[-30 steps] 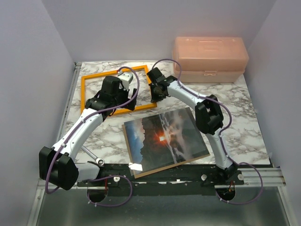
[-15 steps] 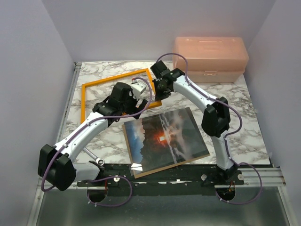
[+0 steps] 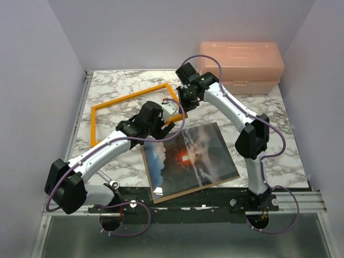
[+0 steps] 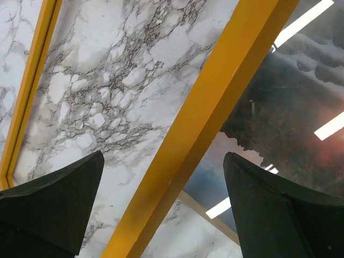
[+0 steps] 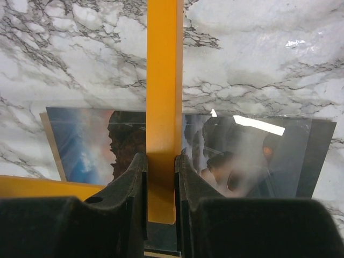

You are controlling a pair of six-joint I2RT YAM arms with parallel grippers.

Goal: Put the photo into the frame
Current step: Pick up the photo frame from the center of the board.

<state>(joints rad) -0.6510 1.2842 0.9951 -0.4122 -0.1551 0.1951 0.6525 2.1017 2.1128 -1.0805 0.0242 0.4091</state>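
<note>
At left, frame point(image 3: 131, 96) slanted across table point(image 3: 279, 145), long axis running left-near to right-far. Next, left gripper point(image 4: 164, 159) spread wide, gripping nothing, 1 finger either side of frame's near rail. Then right gripper point(image 5: 160, 158) pinched shut on frame's right rail near its corner, seemingly holding that end raised. Nearer than both, photo point(image 3: 188, 156) lying flat, picture up, skewed to frame; frame's right corner over its far edge, touching or not unclear. Left gripper closer to it, by a little. Likely calls for swinging frame nearward and squaring it to photo. Open marble right of photo; near table edge just beside its corner; box point(image 3: 239, 64) far right, well apart.
</note>
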